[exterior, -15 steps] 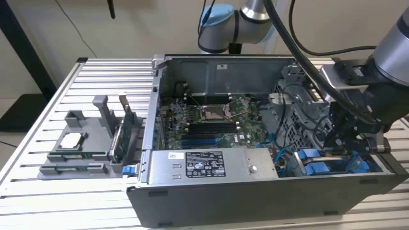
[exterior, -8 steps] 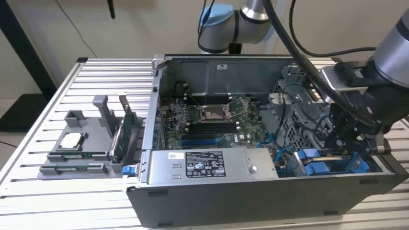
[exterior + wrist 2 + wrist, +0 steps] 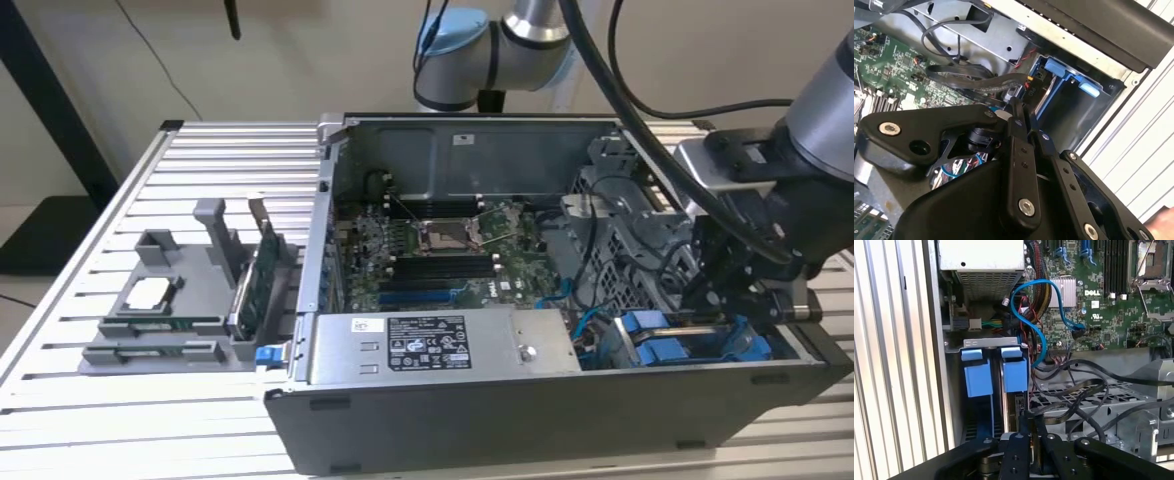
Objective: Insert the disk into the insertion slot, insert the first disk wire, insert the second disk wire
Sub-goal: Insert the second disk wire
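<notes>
My gripper [image 3: 707,305] reaches down into the open computer case at the exterior view's right, right by the insertion slot [image 3: 667,345], a grey metal bay with blue fittings. In the first wrist view the fingers [image 3: 1019,440] stand pressed together beside the slot's blue fittings [image 3: 1015,372]. What looks like the disk's edge [image 3: 1015,410] sits in the bay under one fitting. In the second wrist view the gripper [image 3: 1015,102] is shut on a small connector of a black flat disk wire [image 3: 974,82], close to the slot [image 3: 1064,75].
The motherboard [image 3: 441,250] fills the case floor, with the power supply [image 3: 441,345] at the front. A blue cable [image 3: 1039,315] and several black cables [image 3: 1079,390] loop near the bay. A grey parts holder [image 3: 174,310] stands on the slatted table [image 3: 80,420].
</notes>
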Tool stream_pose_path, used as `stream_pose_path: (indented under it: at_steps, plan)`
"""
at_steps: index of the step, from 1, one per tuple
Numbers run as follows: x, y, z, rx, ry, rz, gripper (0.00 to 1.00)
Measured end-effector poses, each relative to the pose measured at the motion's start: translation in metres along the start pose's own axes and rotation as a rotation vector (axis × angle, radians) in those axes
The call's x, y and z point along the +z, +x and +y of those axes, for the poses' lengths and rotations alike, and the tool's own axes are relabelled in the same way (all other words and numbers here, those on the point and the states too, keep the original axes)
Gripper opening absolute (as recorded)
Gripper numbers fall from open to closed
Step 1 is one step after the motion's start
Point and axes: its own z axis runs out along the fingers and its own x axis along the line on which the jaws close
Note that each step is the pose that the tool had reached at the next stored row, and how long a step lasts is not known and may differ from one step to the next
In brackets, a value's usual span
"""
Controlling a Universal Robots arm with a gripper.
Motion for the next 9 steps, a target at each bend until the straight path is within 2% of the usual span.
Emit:
stream_pose_path:
  at_steps: [5,9]
  plan:
    - [0.0009,0.0004,0.0000,-0.001,0.0010,0.0063,0.16]
    - [0.0029,0.0008,0.0002,-0.002,0.0067,0.0099,0.16]
